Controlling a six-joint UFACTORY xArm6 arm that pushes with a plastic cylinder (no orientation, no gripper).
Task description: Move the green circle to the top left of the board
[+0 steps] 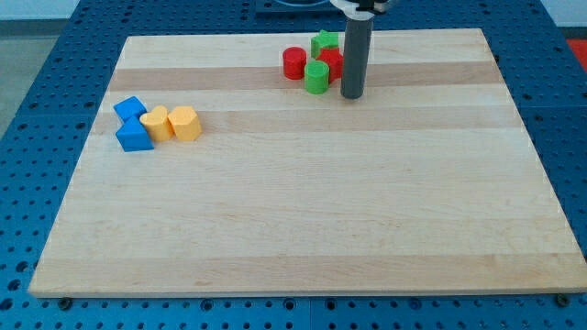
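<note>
In the one camera view, the green circle (316,77) is a short, bright green cylinder with a flat round top and a slightly darker side wall. It stands upright on its flat end, so its axis runs straight up from the board; seen as a round thing, it has no long side and points no particular way across the board. It sits near the view's top, a little right of the middle, on the wooden board (303,220) that lies on the blue pegged tabletop (46,82).

I carry no jaws, only a dark rod, so there is nothing to open or close and nothing is gripped. My tip (352,95) rests on the board just beside the green circle, on the view's right of it, with a narrow gap between us.

Around the circle are three neighbours: a red cylinder (293,62) just to its upper left, a red block (332,62) touching it at the upper right and partly hidden by my rod, and a green block (323,42) of jagged shape behind that.

Well apart, at the view's left, two blue blocks (129,109) (134,136) and two yellow blocks (157,123) (184,123) huddle together.
</note>
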